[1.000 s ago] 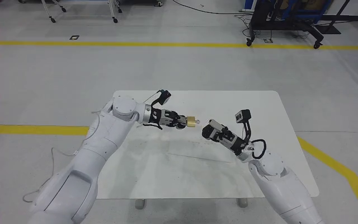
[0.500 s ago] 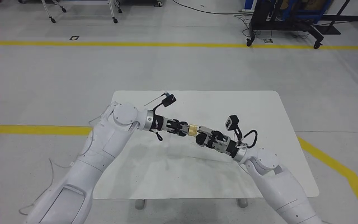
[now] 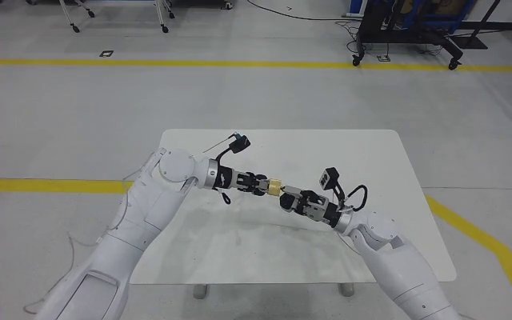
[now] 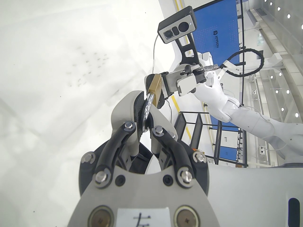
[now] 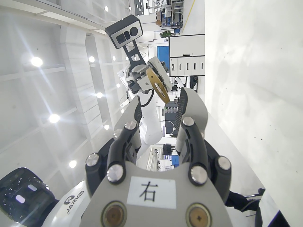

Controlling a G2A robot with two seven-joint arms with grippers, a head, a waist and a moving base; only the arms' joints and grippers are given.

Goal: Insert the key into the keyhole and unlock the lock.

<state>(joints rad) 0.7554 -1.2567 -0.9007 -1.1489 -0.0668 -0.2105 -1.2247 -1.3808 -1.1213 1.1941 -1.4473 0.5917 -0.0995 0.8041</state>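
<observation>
Left gripper (image 4: 146, 106) clamps the brass padlock (image 4: 155, 85) by its steel shackle (image 4: 148, 102). Right gripper (image 5: 160, 98), well apart a second ago, now straddles the keyhole end (image 5: 159, 87), fingers parted; alignment apparently begun.

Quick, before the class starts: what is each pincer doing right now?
Left pincer: closed on the padlock, gripping its shackle.
Right pincer: open, holding nothing, tips flanking the padlock.

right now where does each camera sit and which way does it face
top view: overhead, looking down at the table; left tool and right tool meet at the lock
left wrist view: on that wrist, looking along its tool toward the right tool
right wrist view: on that wrist, looking along its tool toward the left tool
shared: all three see the lock
</observation>
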